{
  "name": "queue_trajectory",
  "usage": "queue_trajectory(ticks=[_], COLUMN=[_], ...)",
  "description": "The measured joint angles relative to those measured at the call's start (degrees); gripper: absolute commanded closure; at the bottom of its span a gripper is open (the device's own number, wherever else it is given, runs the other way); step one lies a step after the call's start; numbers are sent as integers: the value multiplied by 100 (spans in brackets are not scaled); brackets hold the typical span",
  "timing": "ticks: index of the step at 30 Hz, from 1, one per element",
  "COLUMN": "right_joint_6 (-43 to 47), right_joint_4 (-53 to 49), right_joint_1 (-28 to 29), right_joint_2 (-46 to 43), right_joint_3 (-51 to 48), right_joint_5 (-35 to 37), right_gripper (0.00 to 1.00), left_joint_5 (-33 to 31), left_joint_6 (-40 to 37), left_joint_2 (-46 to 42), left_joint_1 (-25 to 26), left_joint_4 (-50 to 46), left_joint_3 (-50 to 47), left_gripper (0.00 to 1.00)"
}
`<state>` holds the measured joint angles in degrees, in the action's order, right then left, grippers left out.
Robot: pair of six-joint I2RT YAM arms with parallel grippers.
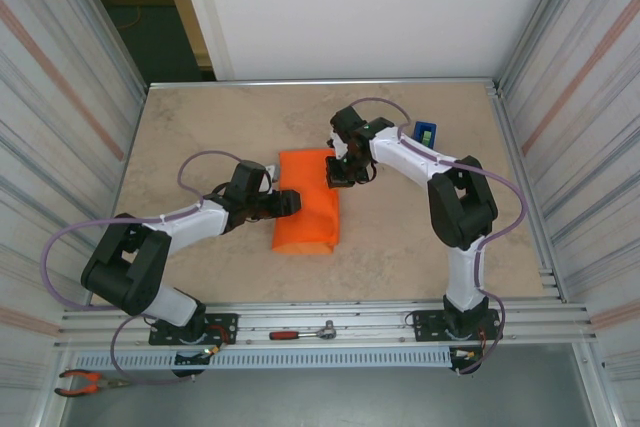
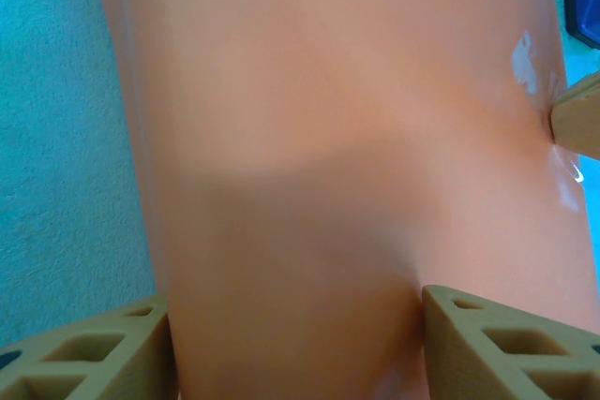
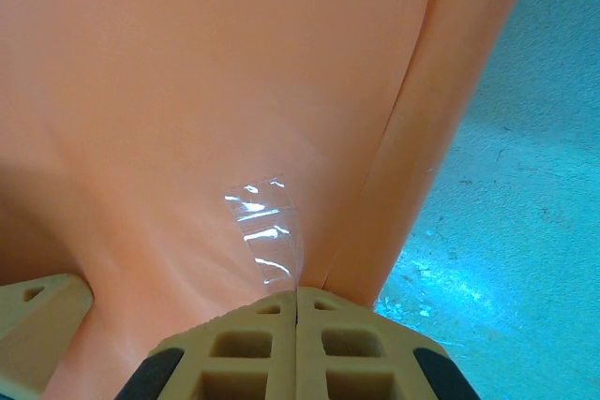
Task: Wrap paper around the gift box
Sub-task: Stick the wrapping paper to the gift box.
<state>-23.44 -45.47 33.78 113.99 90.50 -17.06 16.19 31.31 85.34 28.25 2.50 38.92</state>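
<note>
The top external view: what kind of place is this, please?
Probably a robot test cell in a lab or workshop: corrugated metal walls enclose a small table, and hand tools, a ratchet and pliers, lie on the aluminium rails beside the arm bases.

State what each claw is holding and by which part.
The left claw straddles the orange paper of the parcel's near-left side, jaws apart. The right claw is shut at the paper's seam by a clear tape strip; a pinch cannot be told.

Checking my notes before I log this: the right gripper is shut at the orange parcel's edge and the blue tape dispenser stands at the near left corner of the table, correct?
Not quite. The right gripper is shut at the orange parcel, but the top external view shows the blue tape dispenser at the far right.
</note>
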Motion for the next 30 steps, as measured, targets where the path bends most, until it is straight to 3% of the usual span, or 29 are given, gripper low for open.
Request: queue_trajectory(ticks=[4, 15, 30], right_joint_6=[-2, -160, -201], right_joint_4=[-17, 127, 240], right_joint_1=[7, -214, -295], right_joint_2=[0, -37, -59], right_joint_3=[15, -105, -181], right_joint_5=[33, -490, -750], right_gripper=[100, 86, 81], left_joint_5=[0, 0, -2], left_joint_6=[0, 0, 0], left_joint_2=[0, 0, 0], left_joint_1=[0, 2, 2], left_joint_4=[-22, -35, -48], left_joint_3=[11, 20, 22], left_gripper=[39, 39, 39])
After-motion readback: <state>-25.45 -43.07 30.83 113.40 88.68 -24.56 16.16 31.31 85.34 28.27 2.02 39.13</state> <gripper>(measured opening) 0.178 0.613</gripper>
